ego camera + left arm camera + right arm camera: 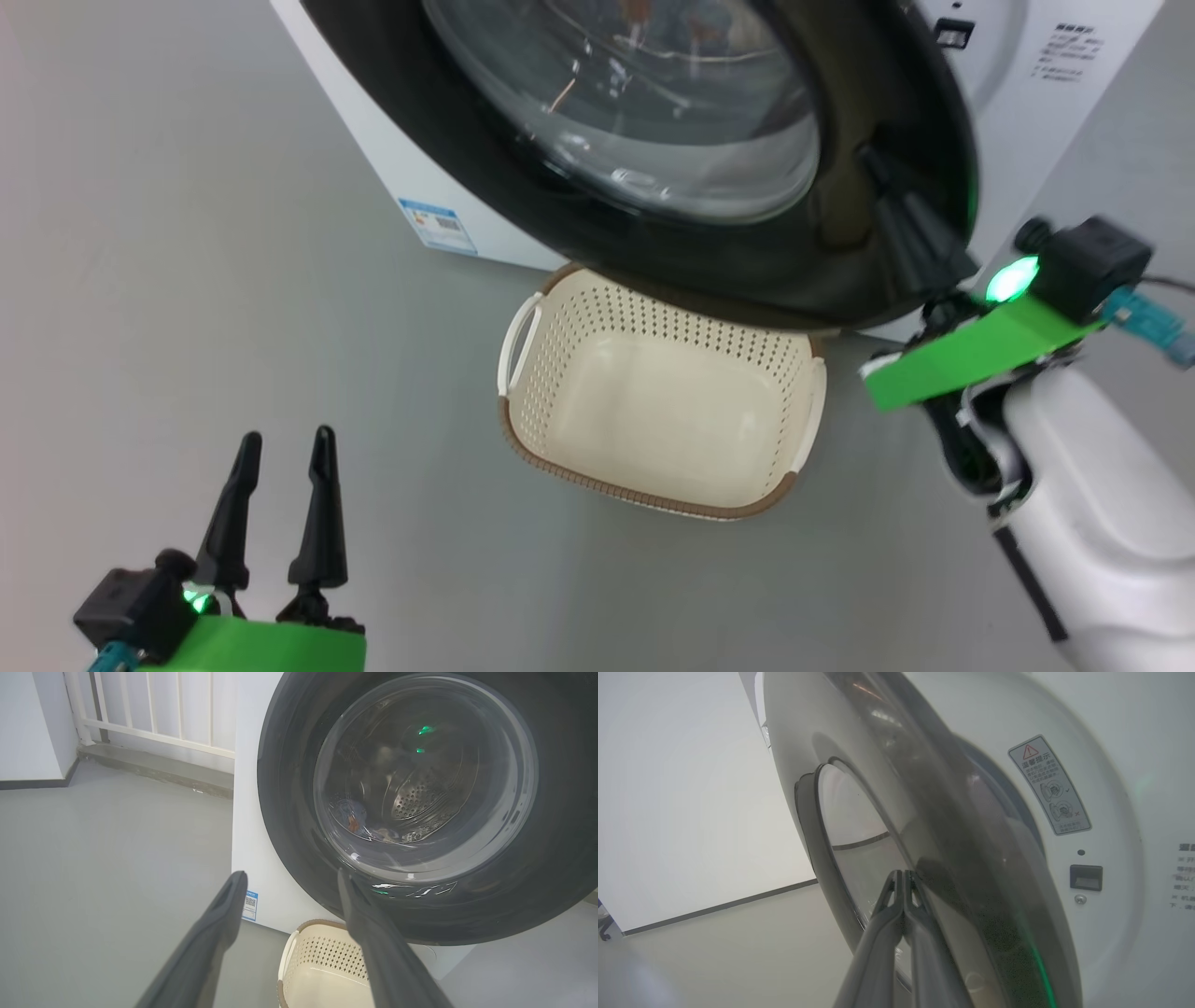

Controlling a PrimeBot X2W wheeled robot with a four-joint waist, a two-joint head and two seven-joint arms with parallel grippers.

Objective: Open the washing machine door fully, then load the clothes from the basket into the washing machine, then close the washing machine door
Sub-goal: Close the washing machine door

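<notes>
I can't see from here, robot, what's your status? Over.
Left gripper open, empty. Right gripper shut, tips at washing machine door rim, door ajar. Clothes inside drum. Basket empty under door.

The washing machine door (728,266) is cut off at the head view's top edge. Beneath it, the basket (644,327) has its far rim hidden. Behind its glass, the clothes (353,820) show indistinctly.

One spread wide, one pinched tight
Left gripper (288,437) hovers low, fingers apart; right gripper (903,873) reaches forward, fingers pressed together
</notes>
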